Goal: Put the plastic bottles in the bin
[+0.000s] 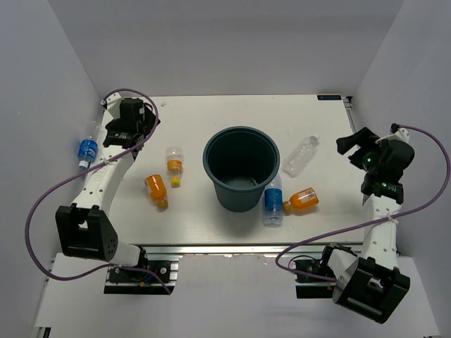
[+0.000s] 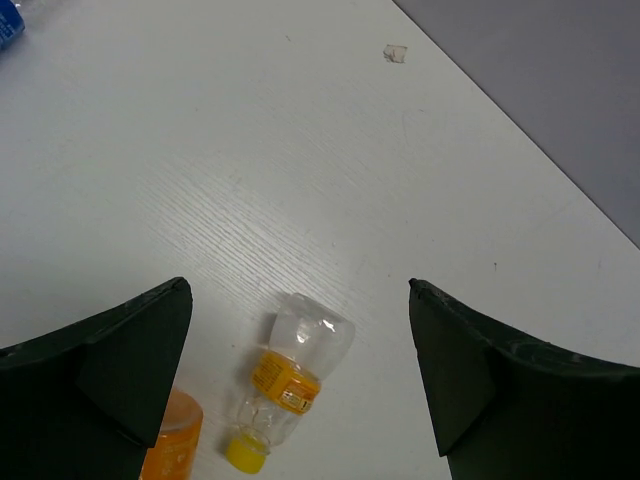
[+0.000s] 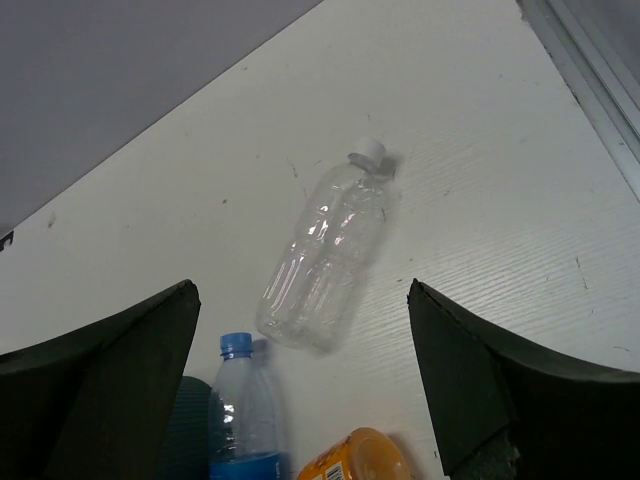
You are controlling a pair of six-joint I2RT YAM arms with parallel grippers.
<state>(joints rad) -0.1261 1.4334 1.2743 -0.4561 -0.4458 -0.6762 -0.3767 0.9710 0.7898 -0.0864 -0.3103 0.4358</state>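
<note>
Top external: dark blue-grey round plastic bin (image 1: 239,199) upright mid white surface (image 1: 204,113). Small plastic bottles (image 1: 299,156) lie outside it: 3 on its right, 2 on its left, plus blue-label bottle (image 1: 87,149) at far-left edge. L hand (image 2: 298,285) & R hand (image 3: 300,285) both spread wide, gripping nothing.

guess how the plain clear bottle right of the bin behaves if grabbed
The plain clear bottle looks empty, so probably very light. Lying on its side, it may roll when nudged. Its thin walls would likely dent when squeezed.
</note>
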